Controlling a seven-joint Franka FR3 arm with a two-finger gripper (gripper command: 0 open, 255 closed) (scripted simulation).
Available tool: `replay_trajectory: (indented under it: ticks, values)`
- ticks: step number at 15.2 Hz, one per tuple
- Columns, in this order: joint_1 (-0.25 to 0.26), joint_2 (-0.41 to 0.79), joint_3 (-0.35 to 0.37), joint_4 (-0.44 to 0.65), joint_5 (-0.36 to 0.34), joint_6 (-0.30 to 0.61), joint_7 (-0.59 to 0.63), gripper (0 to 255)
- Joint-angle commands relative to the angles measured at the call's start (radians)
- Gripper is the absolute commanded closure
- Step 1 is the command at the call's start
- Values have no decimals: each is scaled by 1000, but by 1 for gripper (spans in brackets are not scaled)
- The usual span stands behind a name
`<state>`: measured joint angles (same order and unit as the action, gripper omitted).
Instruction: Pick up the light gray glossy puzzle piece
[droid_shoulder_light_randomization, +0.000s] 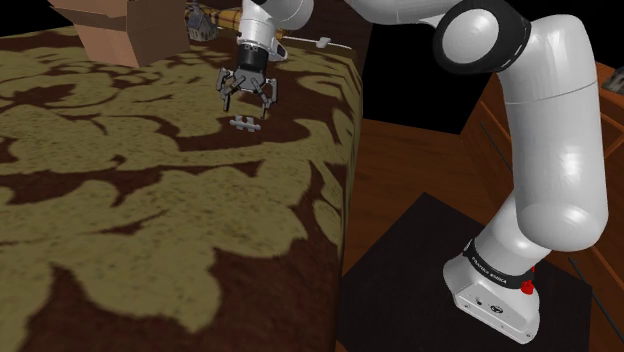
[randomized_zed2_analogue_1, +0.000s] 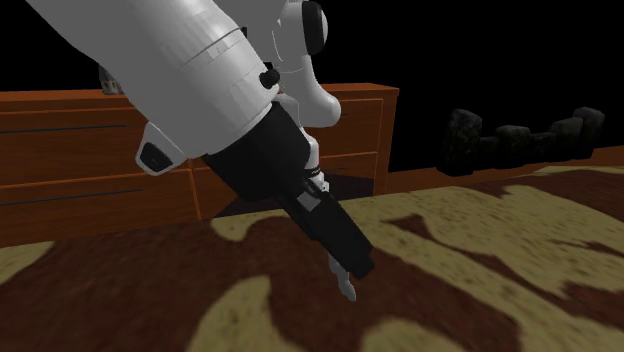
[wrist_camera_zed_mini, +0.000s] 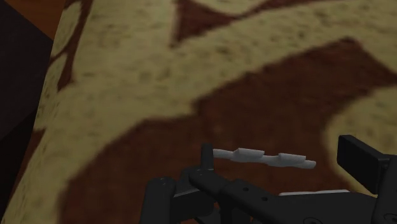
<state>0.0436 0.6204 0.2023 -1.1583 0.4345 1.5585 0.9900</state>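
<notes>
The light gray glossy puzzle piece (droid_shoulder_light_randomization: 245, 123) lies on the brown-and-tan patterned cover (droid_shoulder_light_randomization: 150, 200), toward its far end. My black gripper (droid_shoulder_light_randomization: 248, 103) hangs over it, slanting down, fingers spread. In the wrist view the puzzle piece (wrist_camera_zed_mini: 264, 156) sits between the fingertips of the gripper (wrist_camera_zed_mini: 281, 151). One end is at the left finger (wrist_camera_zed_mini: 207, 159). A gap separates the other end from the right finger (wrist_camera_zed_mini: 359, 159). In the second exterior view the puzzle piece (randomized_zed2_analogue_1: 347, 288) shows edge-on just under the gripper (randomized_zed2_analogue_1: 352, 270).
A cardboard box (droid_shoulder_light_randomization: 110, 30) and a small brown object (droid_shoulder_light_randomization: 205, 20) stand at the cover's far end, with a thin white stick (droid_shoulder_light_randomization: 320, 41) beside them. The cover's edge (droid_shoulder_light_randomization: 345, 200) drops to a wooden floor. A wooden dresser (randomized_zed2_analogue_1: 100, 150) and dark lumpy shapes (randomized_zed2_analogue_1: 520, 140) lie behind.
</notes>
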Motion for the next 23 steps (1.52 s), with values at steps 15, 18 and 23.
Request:
replay_trajectory:
  ticks: [15,18,23]
  values:
    - [-1,1,1,42,0,-37,17,255]
    - [-1,6,3,89,-1,-75,36,255]
    - [1,25,8,185,-2,-142,72,255]
